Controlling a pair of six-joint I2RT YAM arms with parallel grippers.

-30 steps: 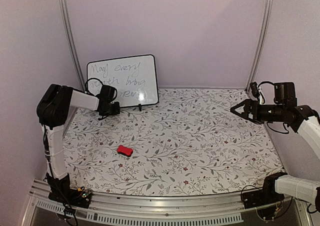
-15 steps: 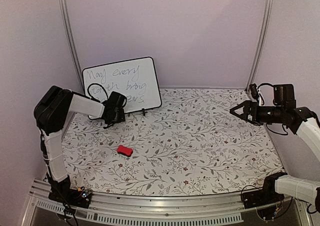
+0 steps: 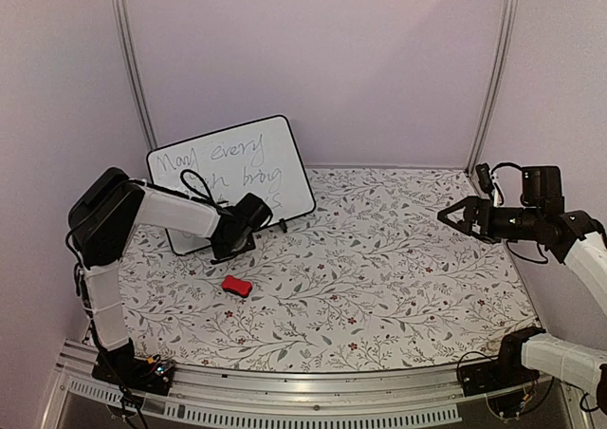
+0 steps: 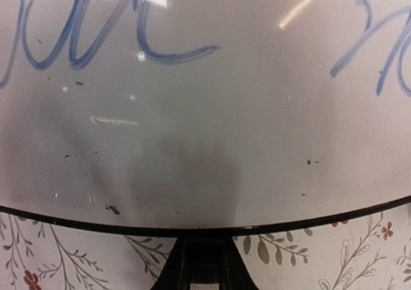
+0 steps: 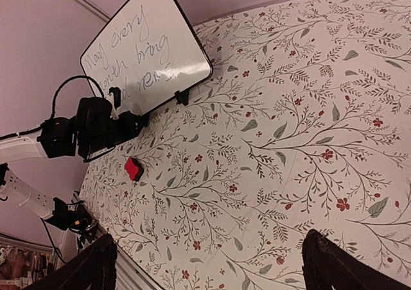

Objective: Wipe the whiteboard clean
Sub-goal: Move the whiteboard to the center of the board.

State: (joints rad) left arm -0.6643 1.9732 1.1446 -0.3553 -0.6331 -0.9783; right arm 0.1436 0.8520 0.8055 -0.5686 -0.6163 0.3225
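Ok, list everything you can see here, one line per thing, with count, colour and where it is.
whiteboard: one, white with a black frame and blue handwriting, tilted at the back left of the table
eraser block: one, red, lying on the cover in front of the whiteboard, nothing touching it
table cover: one, white with a floral print, spread over the table
left claw: one, black, closed on the whiteboard's lower edge
right claw: one, black, open and empty, above the table's right side
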